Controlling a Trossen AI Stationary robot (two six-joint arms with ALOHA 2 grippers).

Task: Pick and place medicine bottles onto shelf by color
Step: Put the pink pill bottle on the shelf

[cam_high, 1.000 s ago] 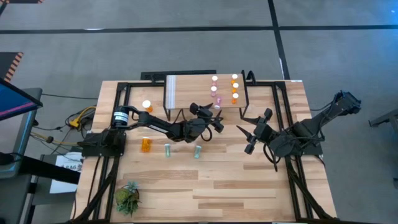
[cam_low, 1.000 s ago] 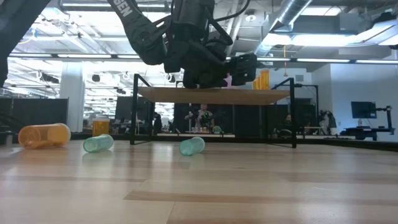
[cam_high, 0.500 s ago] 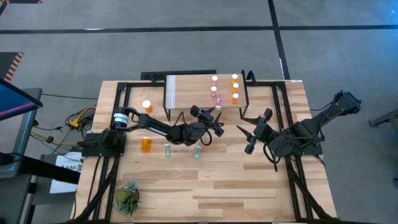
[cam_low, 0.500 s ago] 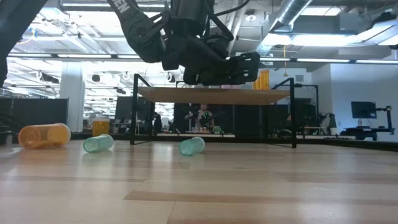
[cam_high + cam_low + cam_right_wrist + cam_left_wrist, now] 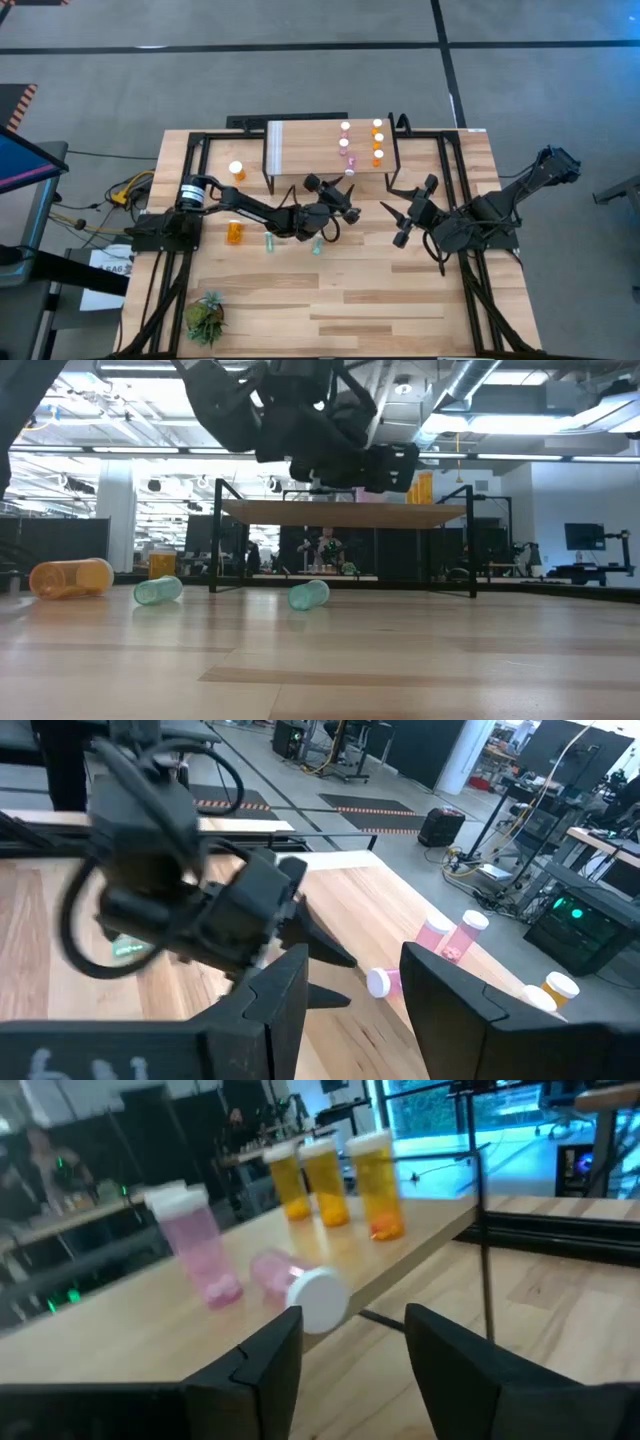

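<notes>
Beside the shelf's (image 5: 300, 150) front edge, my left pincer (image 5: 340, 205) hangs over the counter (image 5: 400, 310) with its jaws parted and nothing between them. My left wrist view shows the gap empty. It also shows one pink bottle (image 5: 298, 1286) lying on its side at the shelf's lip, white cap pointing out over the edge. A second pink bottle (image 5: 195, 1245) stands upright just beside it, and three orange bottles (image 5: 375, 1185) stand in a row farther along. That grouping reads as the colour sorting under way: pink with pink, orange with orange.

The tipped pink one looks to me like a placement that did not stay standing; so close to the edge, it could roll off if nudged.

Two teal-green bottles (image 5: 317, 245) and (image 5: 269, 240) lie on the counter below my left arm, with a wider orange bottle (image 5: 234, 233) on its side near them and another orange one (image 5: 236, 171) upright beside the shelf's other end. None of these is sorted yet. My right pincer (image 5: 407, 212) waits over the counter off the shelf's right corner, jaws apart and empty.
</notes>
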